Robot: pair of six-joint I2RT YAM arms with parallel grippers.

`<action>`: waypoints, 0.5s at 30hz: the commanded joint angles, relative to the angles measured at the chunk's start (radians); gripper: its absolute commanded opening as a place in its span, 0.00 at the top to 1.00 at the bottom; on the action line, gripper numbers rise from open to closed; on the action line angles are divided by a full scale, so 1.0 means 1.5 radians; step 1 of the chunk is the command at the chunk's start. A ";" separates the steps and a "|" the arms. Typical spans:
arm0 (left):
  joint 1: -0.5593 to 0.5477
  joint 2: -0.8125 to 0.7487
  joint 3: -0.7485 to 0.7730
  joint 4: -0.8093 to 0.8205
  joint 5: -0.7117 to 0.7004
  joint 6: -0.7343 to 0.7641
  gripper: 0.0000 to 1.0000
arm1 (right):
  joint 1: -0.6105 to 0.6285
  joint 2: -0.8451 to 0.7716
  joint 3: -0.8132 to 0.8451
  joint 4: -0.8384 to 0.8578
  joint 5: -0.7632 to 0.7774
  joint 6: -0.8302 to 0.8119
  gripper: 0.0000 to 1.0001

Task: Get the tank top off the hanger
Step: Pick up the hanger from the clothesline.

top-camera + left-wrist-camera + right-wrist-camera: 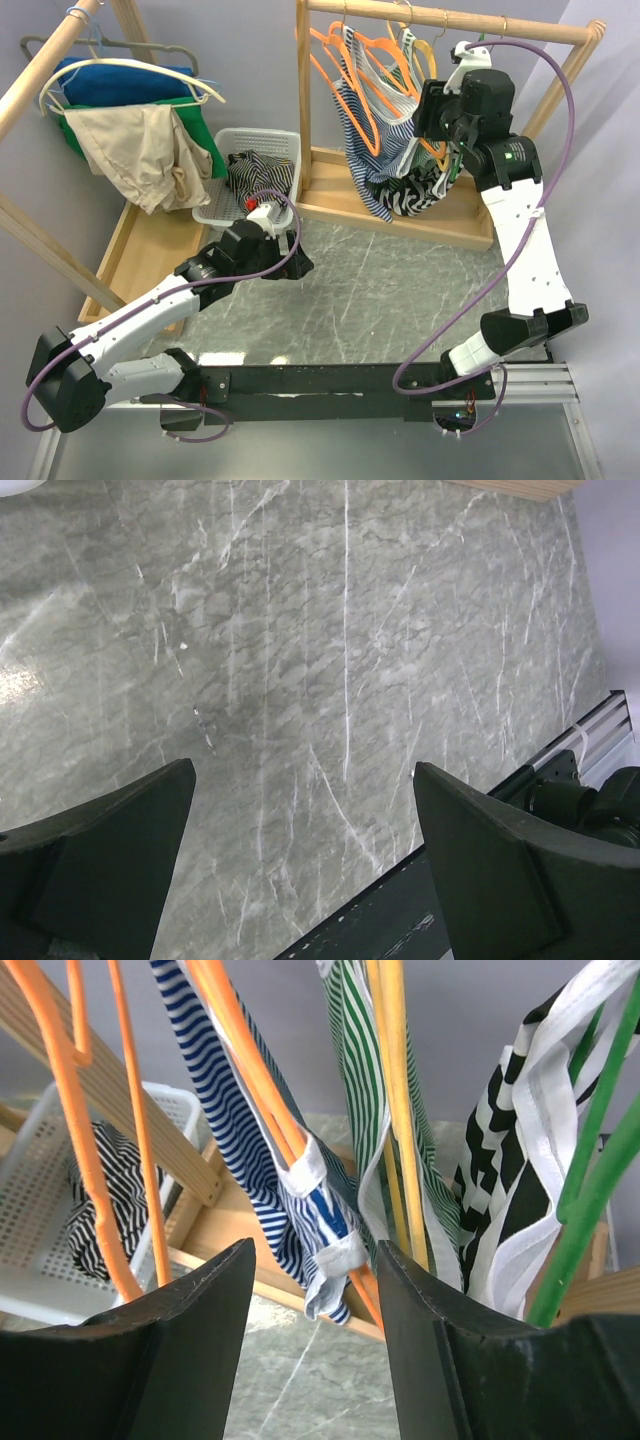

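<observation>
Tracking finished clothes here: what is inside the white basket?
A black-and-white striped garment lies bunched in the basket, filling most of it. Whatever lies under the garment is covered and cannot be seen.

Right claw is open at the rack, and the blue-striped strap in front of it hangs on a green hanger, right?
Wrong hanger colour: the right wrist view shows the blue-striped strap on an orange hanger, not green. The right claw is open at the rack.
</observation>
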 commanded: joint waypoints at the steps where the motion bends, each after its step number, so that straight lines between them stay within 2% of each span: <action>1: -0.002 -0.005 0.017 0.023 0.007 0.005 0.04 | -0.009 0.018 0.033 -0.004 -0.004 -0.017 0.42; 4: -0.003 -0.009 0.014 0.025 0.003 0.003 0.04 | -0.009 0.025 0.036 -0.006 -0.018 -0.017 0.46; 6: -0.002 -0.009 0.013 0.025 0.001 0.003 0.04 | -0.009 0.025 0.035 -0.005 -0.022 -0.017 0.52; 8: -0.003 -0.007 0.013 0.024 -0.001 0.003 0.04 | -0.009 0.029 0.039 -0.010 -0.028 -0.020 0.65; 11: -0.003 -0.001 0.012 0.025 0.001 0.003 0.04 | -0.009 0.027 0.033 -0.009 -0.039 -0.019 0.73; 12: -0.003 0.002 0.012 0.024 0.002 0.003 0.04 | -0.009 0.022 0.029 -0.006 -0.039 -0.018 0.81; 15: -0.003 0.008 0.012 0.030 0.008 0.003 0.04 | -0.009 0.017 0.019 -0.003 -0.058 -0.020 0.80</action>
